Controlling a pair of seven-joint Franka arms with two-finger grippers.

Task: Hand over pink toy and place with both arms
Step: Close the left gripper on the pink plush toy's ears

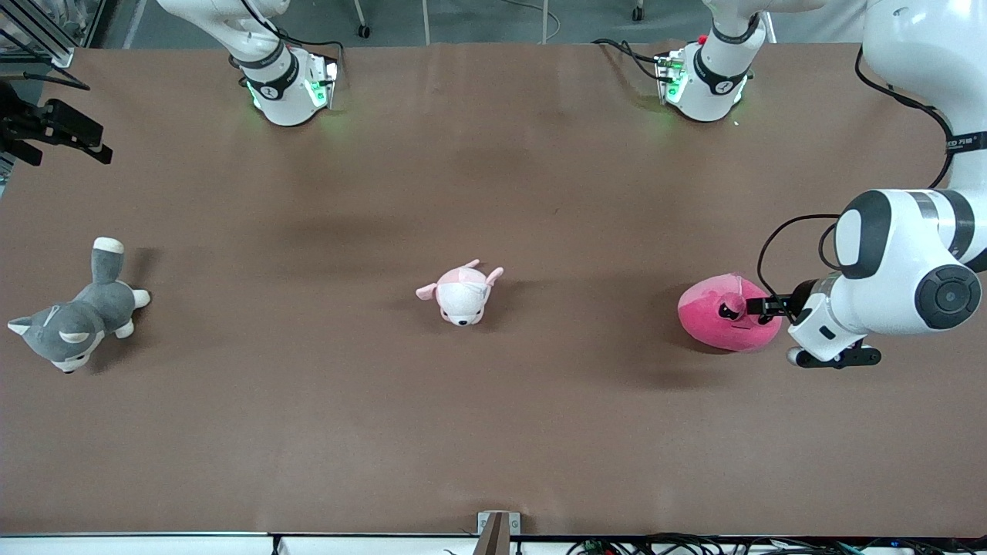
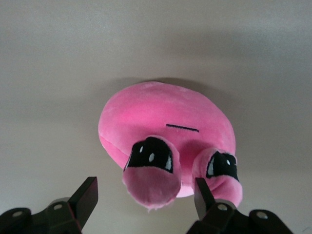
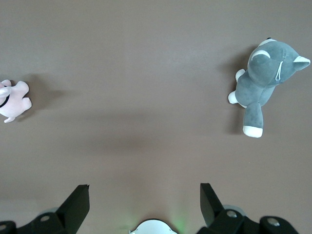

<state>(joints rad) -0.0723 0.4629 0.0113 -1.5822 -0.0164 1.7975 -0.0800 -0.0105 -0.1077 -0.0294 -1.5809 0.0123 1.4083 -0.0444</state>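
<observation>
The pink toy (image 1: 713, 320) is a hot-pink blob with two bulging dark eyes, lying on the brown table toward the left arm's end. My left gripper (image 1: 749, 307) is low beside it, reaching in from the table's end. In the left wrist view the toy (image 2: 161, 114) fills the middle. The open left gripper (image 2: 145, 187) has one black finger (image 2: 87, 195) out past one bulging eye and the other finger between the two eyes, neither touching the plush. My right gripper (image 3: 144, 192) is at the left edge of the front view; its wrist view shows it open and empty above bare table.
A pale pink-and-white puppy plush (image 1: 461, 294) lies mid-table and shows at the edge of the right wrist view (image 3: 12, 100). A grey-and-white husky plush (image 1: 73, 324) lies toward the right arm's end, also in the right wrist view (image 3: 265, 78). My black right gripper hangs high at that end's edge.
</observation>
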